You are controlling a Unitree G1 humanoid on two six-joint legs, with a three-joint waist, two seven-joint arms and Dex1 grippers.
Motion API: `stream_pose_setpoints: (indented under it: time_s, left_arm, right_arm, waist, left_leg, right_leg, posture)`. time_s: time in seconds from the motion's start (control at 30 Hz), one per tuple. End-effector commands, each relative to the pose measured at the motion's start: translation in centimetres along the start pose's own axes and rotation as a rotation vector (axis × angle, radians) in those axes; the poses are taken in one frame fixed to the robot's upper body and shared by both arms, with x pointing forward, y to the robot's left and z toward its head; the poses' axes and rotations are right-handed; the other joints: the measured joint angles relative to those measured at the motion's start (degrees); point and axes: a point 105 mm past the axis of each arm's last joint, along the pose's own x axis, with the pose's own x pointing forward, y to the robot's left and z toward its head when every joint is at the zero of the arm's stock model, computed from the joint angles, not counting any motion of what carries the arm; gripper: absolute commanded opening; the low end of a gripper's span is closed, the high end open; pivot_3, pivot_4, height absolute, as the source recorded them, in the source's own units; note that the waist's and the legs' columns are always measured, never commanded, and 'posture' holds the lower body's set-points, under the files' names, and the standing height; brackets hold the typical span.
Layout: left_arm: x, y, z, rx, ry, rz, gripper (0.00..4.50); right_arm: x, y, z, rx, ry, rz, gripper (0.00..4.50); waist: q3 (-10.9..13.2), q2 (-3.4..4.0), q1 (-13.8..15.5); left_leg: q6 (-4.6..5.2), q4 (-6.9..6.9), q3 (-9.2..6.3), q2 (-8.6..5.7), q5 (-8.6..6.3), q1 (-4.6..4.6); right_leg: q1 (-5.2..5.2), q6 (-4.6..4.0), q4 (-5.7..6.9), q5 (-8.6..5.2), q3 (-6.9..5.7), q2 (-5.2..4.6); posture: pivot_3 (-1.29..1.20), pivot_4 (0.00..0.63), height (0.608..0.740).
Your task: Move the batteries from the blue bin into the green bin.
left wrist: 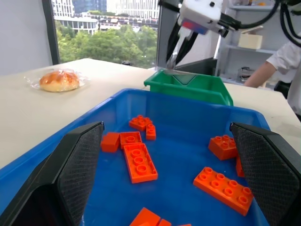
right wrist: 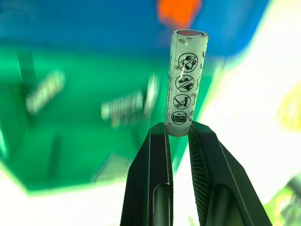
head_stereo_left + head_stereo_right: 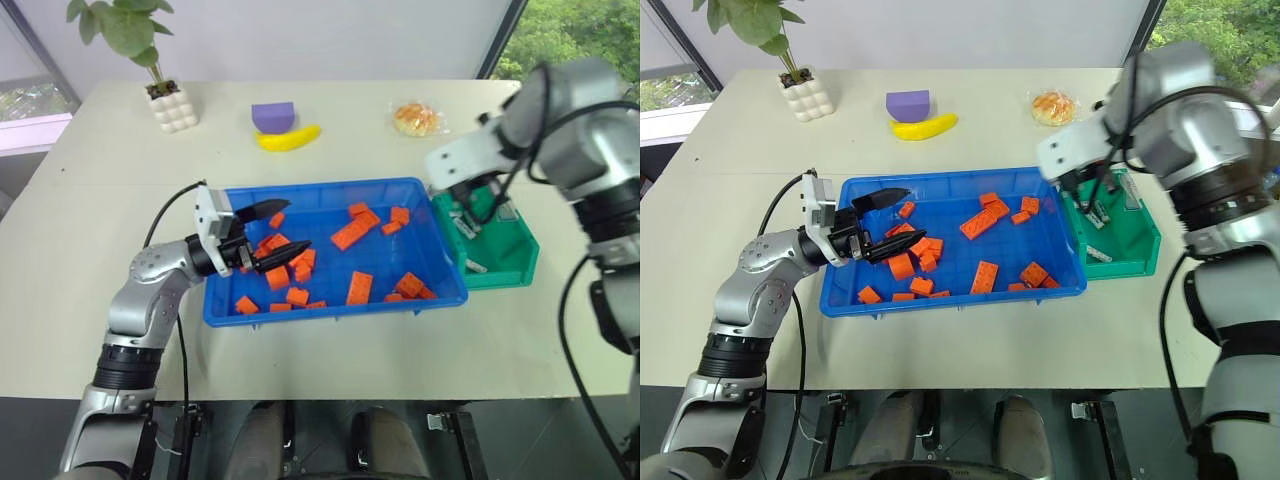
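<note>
right hand (image 2: 178, 134) clamped on a battery (image 2: 185, 80) above the green bin (image 3: 505, 250); left hand (image 3: 280, 232), fingers apart, over the blue bin (image 3: 330, 310) of orange blocks (image 3: 358, 287).

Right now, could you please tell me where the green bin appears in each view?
Left eye view: the green bin sits right of centre, beside the blue bin's right end.
Right eye view: likewise.
Left wrist view: beyond the blue bin's far rim.
Right wrist view: blurred, behind the held battery.
Shared landmark: the blue bin.

Head stereo pair looking down, wrist views close, sharing blue bin (image 3: 330, 310)
</note>
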Motion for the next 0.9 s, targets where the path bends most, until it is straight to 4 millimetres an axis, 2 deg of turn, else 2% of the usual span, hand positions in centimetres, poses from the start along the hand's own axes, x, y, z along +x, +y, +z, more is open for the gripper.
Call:
stream_pose_setpoints:
  time_s: [0.03, 0.37, 0.43, 0.47, 0.67, 0.77, 0.9]
  left_arm:
    - [0.3, -0.2, 0.9, 0.028, -0.020, -0.033, 4.50]
    - [0.5, -0.5, 1.3, 0.042, -0.002, -0.061, 4.50]
    - [0.4, -0.5, 1.4, 0.046, 0.001, -0.062, 4.50]
    - [0.4, -0.5, 1.4, 0.049, 0.003, -0.061, 4.50]
    - [0.1, -0.2, 1.8, 0.062, 0.012, -0.047, 4.50]
    - [-0.3, 0.6, 2.6, 0.074, -0.011, 0.000, 4.50]
    - [-1.8, 3.8, 6.2, 0.118, -0.117, 0.186, 4.50]
  right_arm:
    - [-0.1, 0.7, -1.9, 0.062, 0.023, -0.010, 0.01]
    - [2.7, 2.6, -2.0, 0.119, 0.000, 0.048, 0.01]
    - [3.3, 2.8, -2.2, 0.125, 0.005, 0.049, 1.06]
    - [3.5, 2.8, -2.3, 0.125, 0.012, 0.045, 1.34]
    - [3.8, 1.8, -2.1, 0.130, -0.003, -0.017, 4.39]
    - [3.3, -0.2, -1.9, 0.162, -0.031, -0.138, 4.45]
    - [1.9, -4.3, -3.5, 0.324, -0.088, -0.461, 4.45]
  waist:
    - [0.00, 0.00, -0.07]
    - [0.04, 0.08, -0.02]
    - [0.05, 0.08, 0.05]
    - [0.05, 0.08, 0.03]
    - [0.05, 0.08, -0.08]
    - [0.05, 0.08, -0.16]
    - [0.06, 0.06, -0.18]
  left_leg:
    - [0.00, 0.00, 0.01, 0.01, 0.00, 0.00]
    - [0.00, 0.03, 0.13, 0.09, 0.01, 0.00]
    - [0.00, 0.05, 0.12, 0.08, 0.01, 0.00]
    - [0.00, 0.05, 0.12, 0.07, 0.01, 0.00]
    - [0.00, 0.04, 0.12, 0.07, 0.01, 0.00]
    - [-0.01, 0.04, 0.12, 0.08, 0.01, 0.00]
    - [-0.04, 0.04, 0.11, 0.10, 0.03, -0.02]
  right_leg:
    - [0.00, 0.00, 0.00, 0.00, 0.00, 0.00]
    - [-0.07, 0.00, 0.03, 0.00, 0.02, 0.02]
    - [-0.05, 0.00, 0.03, 0.00, 0.03, 0.02]
    - [-0.05, 0.00, 0.03, 0.00, 0.02, 0.01]
    - [-0.06, 0.00, 0.03, 0.00, 0.02, 0.02]
    - [-0.06, 0.00, 0.03, 0.00, 0.03, 0.02]
    - [-0.10, 0.00, 0.05, 0.00, 0.02, 0.03]
  posture:
    - [0.00, 0.150, 0.739]
    - [0.00, 0.150, 0.739]
    - [0.00, 0.150, 0.739]
    - [0.00, 0.150, 0.739]
    - [0.00, 0.150, 0.739]
    - [0.00, 0.150, 0.739]
    - [0.00, 0.150, 0.739]
